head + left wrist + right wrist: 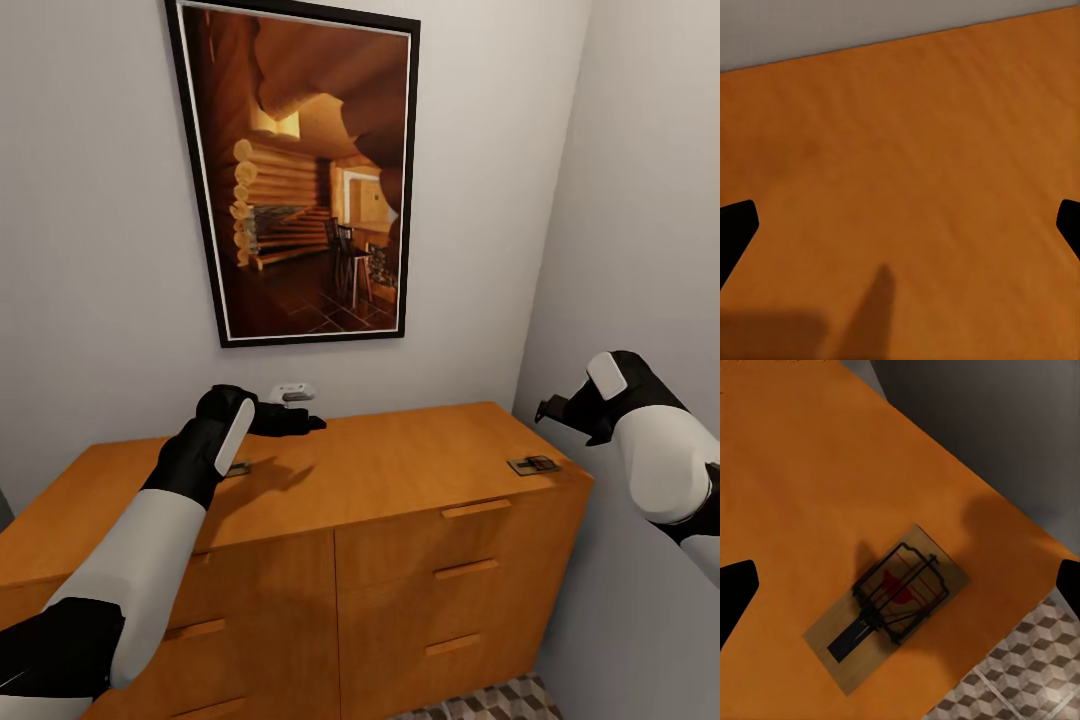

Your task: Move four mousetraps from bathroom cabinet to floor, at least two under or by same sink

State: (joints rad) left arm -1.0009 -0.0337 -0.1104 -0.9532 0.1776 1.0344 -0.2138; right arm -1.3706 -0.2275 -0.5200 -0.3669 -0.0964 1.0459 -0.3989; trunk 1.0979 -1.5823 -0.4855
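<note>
The left gripper (900, 225) hangs spread wide over the bare orange-brown top of the cabinet (907, 150), a grey wall (832, 22) behind it

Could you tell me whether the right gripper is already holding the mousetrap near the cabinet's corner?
No, the mousetrap lies flat on the cabinet top, with the right gripper open above it.

two mousetraps (533, 465) (237, 468); one cabinet (400, 560); one framed picture (300, 170)
</note>
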